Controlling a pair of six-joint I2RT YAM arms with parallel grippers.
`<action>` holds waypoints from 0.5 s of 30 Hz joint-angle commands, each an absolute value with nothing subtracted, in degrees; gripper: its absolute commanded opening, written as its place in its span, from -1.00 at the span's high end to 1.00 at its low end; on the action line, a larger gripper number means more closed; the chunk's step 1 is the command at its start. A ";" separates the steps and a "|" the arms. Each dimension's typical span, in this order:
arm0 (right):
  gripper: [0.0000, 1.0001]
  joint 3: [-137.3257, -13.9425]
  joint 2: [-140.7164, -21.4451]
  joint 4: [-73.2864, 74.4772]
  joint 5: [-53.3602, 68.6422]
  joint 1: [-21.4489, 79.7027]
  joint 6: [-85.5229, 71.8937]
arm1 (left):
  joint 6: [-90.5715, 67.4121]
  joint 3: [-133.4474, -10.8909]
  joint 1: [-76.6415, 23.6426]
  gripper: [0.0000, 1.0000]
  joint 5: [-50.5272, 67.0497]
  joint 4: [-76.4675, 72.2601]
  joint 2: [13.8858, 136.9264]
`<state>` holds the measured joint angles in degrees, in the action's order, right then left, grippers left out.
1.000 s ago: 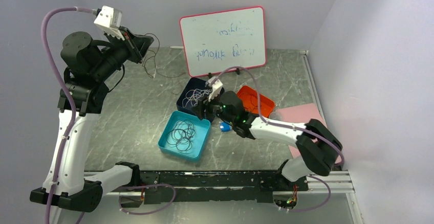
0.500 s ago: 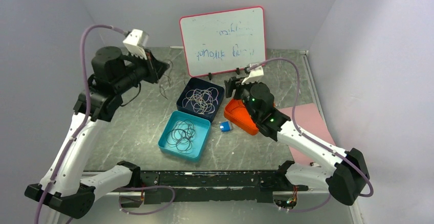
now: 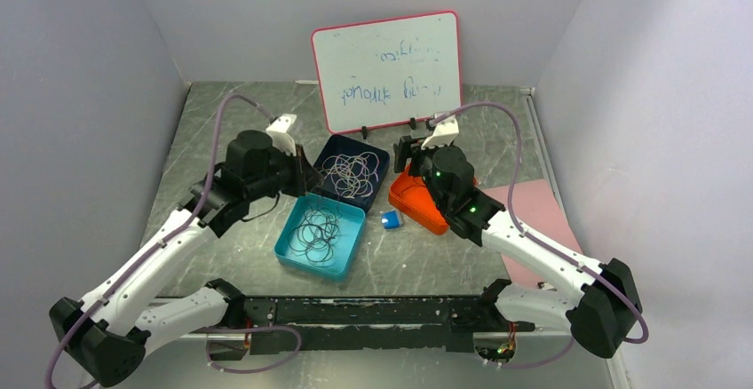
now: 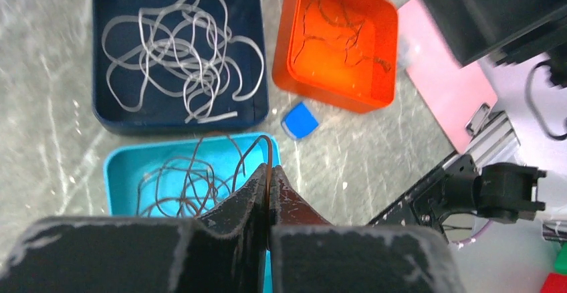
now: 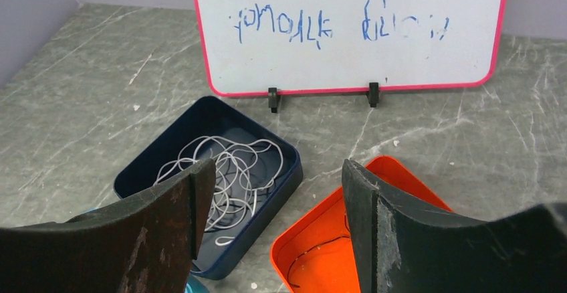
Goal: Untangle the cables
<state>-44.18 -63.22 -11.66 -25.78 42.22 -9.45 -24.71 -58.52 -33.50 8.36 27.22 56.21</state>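
My left gripper (image 4: 270,170) (image 3: 306,178) is shut on a thin brown cable (image 4: 267,151) and hangs over the teal tray (image 3: 289,245), which holds dark looped cables (image 3: 315,229). The brown strand arcs from the pinch down into that tray (image 4: 122,162). Whitish cables (image 3: 348,170) (image 4: 177,45) lie curled in the navy tray (image 3: 321,171). A thin dark cable (image 4: 341,35) lies in the orange tray (image 3: 417,207). My right gripper (image 5: 277,199) (image 3: 405,152) is open and empty above the gap between the navy tray (image 5: 144,166) and the orange tray (image 5: 314,236).
A pink-framed whiteboard (image 3: 387,69) stands at the back. A small blue block (image 3: 391,220) lies between the teal and orange trays. A pink sheet (image 3: 533,202) lies at the right edge. Walls close in the left, back and right sides.
My left arm has swung down and right from high at the back left to over the teal tray, carrying the brown cable. My right arm has moved from the navy tray to above the orange tray.
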 commanded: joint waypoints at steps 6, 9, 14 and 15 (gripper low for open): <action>-0.46 -43.64 -62.40 -10.84 -26.81 41.92 -10.48 | -31.06 -46.83 -37.15 0.86 6.20 17.81 57.20; -0.46 -43.25 -62.26 -10.64 -26.72 41.81 -10.84 | -32.20 -43.32 -37.43 0.86 6.10 16.43 57.64; -0.46 -43.04 -62.90 -10.43 -26.22 41.89 -11.61 | -33.38 -38.39 -37.57 0.86 6.05 13.86 60.16; -0.46 -43.06 -63.10 -10.43 -26.05 41.84 -11.80 | -33.71 -37.36 -37.61 0.86 6.22 13.21 60.55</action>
<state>-43.44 -63.24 -10.79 -25.96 42.19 -10.61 -31.79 -40.07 -37.01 7.01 17.87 59.31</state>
